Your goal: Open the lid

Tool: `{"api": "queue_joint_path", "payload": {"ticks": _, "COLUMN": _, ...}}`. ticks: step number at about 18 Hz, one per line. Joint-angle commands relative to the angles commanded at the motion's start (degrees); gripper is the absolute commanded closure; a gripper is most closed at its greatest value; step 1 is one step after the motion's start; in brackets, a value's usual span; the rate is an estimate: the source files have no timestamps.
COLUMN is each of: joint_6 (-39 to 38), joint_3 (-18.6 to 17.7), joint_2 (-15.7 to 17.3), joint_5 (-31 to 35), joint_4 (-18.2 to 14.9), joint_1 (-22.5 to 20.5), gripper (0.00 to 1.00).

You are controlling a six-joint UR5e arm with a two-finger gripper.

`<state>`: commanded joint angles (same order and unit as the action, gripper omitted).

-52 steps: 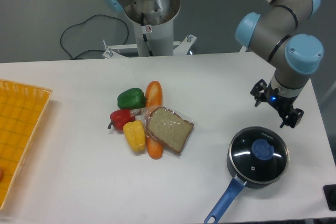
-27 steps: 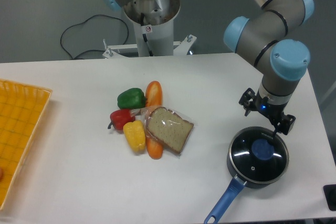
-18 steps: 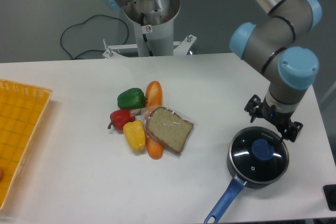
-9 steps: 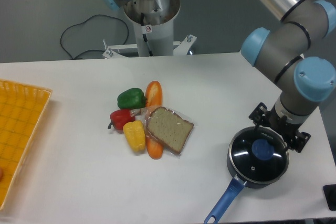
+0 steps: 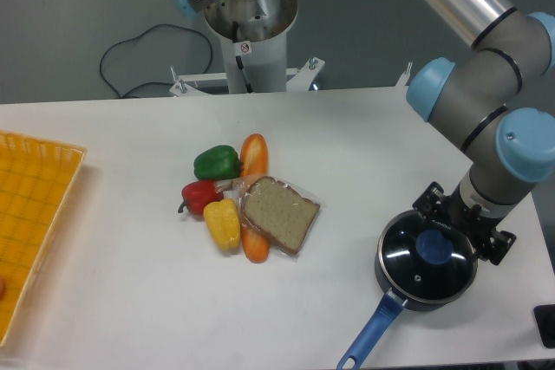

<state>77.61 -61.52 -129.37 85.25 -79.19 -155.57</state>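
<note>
The lid (image 5: 425,257) sits on the saucepan (image 5: 408,294), near right. The gripper (image 5: 457,228) hangs over its far edge; its grip cannot be told. The lid's writing is too small to read.

Arm bent low, hand (image 5: 462,224) pointing downward

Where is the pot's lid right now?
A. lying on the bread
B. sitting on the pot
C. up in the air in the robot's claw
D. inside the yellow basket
B: the lid with its blue knob sits flat on the saucepan, and the gripper is just above its far edge.
</note>
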Motion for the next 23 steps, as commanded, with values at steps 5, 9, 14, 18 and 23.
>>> {"api": "queue_joint_path", "payload": {"ticks": 5, "joint_6": -0.4, "joint_3": -0.5, "joint_2": 0.0, "joint_5": 0.2, "joint_4": 0.2, "joint_1": 0.3, "gripper": 0.0}}
{"api": "queue_joint_path", "payload": {"ticks": 9, "joint_6": -0.4, "joint_3": -0.9, "joint_2": 0.1, "joint_5": 0.3, "joint_4": 0.4, "joint_1": 0.3, "gripper": 0.0}}
{"api": "queue_joint_path", "payload": {"ticks": 14, "joint_6": -0.4, "joint_3": -1.8, "joint_2": 0.1, "joint_5": 0.4, "joint_4": 1.1, "joint_1": 0.7, "gripper": 0.0}}
{"api": "queue_joint_path", "payload": {"ticks": 18, "joint_6": -0.4, "joint_3": -2.3, "joint_2": 0.2, "joint_5": 0.4, "joint_4": 2.1, "joint_1": 0.7, "gripper": 0.0}}
{"api": "queue_joint_path", "payload": {"ticks": 23, "joint_6": -0.3, "joint_3": -2.4, "joint_2": 0.1, "joint_5": 0.4, "joint_4": 2.8, "joint_1": 0.7, "gripper": 0.0}}
